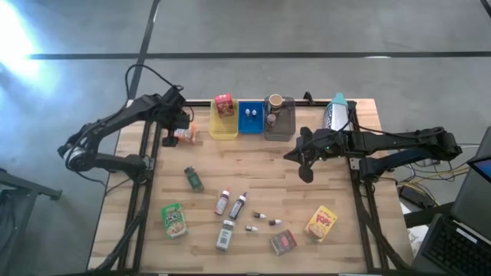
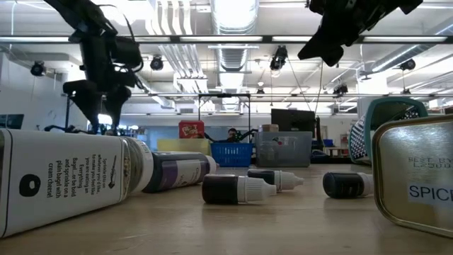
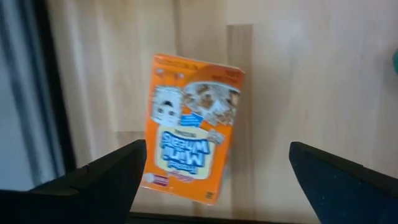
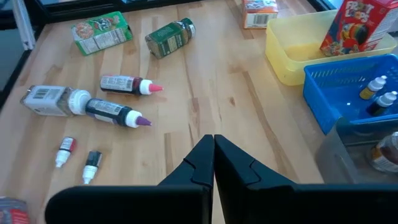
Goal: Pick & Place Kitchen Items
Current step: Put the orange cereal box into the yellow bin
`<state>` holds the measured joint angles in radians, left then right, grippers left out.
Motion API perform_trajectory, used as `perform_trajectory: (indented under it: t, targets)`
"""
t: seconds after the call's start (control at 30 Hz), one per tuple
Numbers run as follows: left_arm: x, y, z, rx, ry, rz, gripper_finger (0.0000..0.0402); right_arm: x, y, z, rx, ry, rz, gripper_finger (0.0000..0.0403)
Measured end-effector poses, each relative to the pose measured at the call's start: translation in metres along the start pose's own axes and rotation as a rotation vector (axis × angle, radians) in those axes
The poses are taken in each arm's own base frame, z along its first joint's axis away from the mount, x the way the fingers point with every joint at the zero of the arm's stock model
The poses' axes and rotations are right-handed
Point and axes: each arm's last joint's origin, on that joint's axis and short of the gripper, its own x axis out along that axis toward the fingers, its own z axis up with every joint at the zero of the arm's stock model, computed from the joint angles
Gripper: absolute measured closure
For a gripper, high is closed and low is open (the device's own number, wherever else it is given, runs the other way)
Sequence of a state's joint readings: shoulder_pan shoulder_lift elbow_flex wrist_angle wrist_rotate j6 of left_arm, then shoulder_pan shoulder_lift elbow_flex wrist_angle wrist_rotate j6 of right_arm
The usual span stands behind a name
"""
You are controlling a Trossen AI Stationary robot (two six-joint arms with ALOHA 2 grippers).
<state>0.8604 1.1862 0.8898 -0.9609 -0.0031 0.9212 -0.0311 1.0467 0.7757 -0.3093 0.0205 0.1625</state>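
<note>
My left gripper (image 3: 214, 186) is open and hangs above the orange snack box (image 3: 191, 127), which lies flat on the wood near the table's far left edge (image 1: 184, 136); its fingers stand on either side of the box without touching it. My right gripper (image 4: 213, 155) is shut and holds nothing, hovering over bare wood in front of the grey tray (image 1: 305, 157). A red box (image 1: 224, 103) stands in the yellow tray. Two vials (image 4: 380, 93) lie in the blue tray. A brown cup (image 1: 274, 102) sits in the grey tray.
Yellow (image 1: 223, 129), blue (image 1: 248, 126) and grey (image 1: 281, 129) trays line the far edge. Loose on the table lie a green jar (image 1: 193, 179), green box (image 1: 174, 220), two slim bottles (image 1: 230, 204), a white jar (image 1: 225, 234), tiny vials (image 1: 267, 220), a tin (image 1: 283, 242) and a yellow box (image 1: 321, 223).
</note>
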Motion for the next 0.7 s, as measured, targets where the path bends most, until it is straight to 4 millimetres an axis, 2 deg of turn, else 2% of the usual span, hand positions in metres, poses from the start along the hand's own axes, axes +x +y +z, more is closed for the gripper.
perform_trajectory:
  t: [0.23,0.4,0.7]
  targets:
    - [-0.0044,0.0003,-0.0007,-0.012,-0.006,0.049,0.0002,-0.0049,-0.0023,0.0031,0.141,-0.052,-0.081,0.0394]
    - [-0.0028,-0.0006,-0.0014,-0.014,-0.001,0.042,0.0002,-0.0045,-0.006,0.0033,0.105,-0.074,-0.21,0.0394]
    - [-0.0039,-0.0002,-0.0011,-0.014,-0.004,0.046,0.0002,-0.0038,-0.006,0.0031,0.102,-0.071,-0.213,0.0394]
